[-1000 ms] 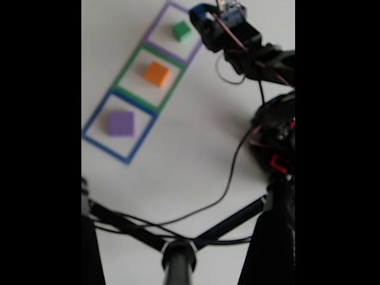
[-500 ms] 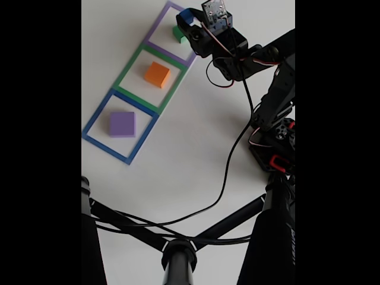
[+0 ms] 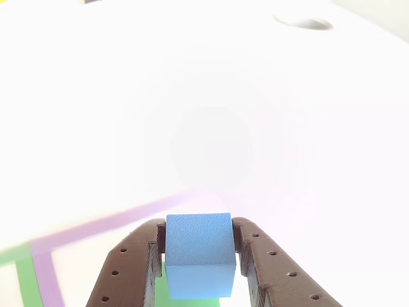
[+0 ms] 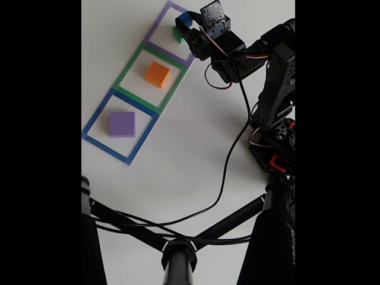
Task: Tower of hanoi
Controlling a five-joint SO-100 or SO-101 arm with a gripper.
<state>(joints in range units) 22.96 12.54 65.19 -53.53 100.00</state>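
Hand (image 3: 199, 268) clamped on blue cube (image 3: 199, 246), hanging directly over green cube (image 4: 176, 34) in the purple-outlined square on the counter (image 4: 196, 154). Likely a straight drop to stack. Orange cube (image 4: 157, 74) and purple cube (image 4: 122, 124) sit apart in their own squares.

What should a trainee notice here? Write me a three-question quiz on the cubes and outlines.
1. True or false: the fingers hold the blue cube.
2. Which cube sits in the green outline: A purple, B orange, C blue?
3. Name the cube partly hidden under the gripper in the fixed view.

Key: 1 true. 2 B, the orange cube. 3 the green cube.
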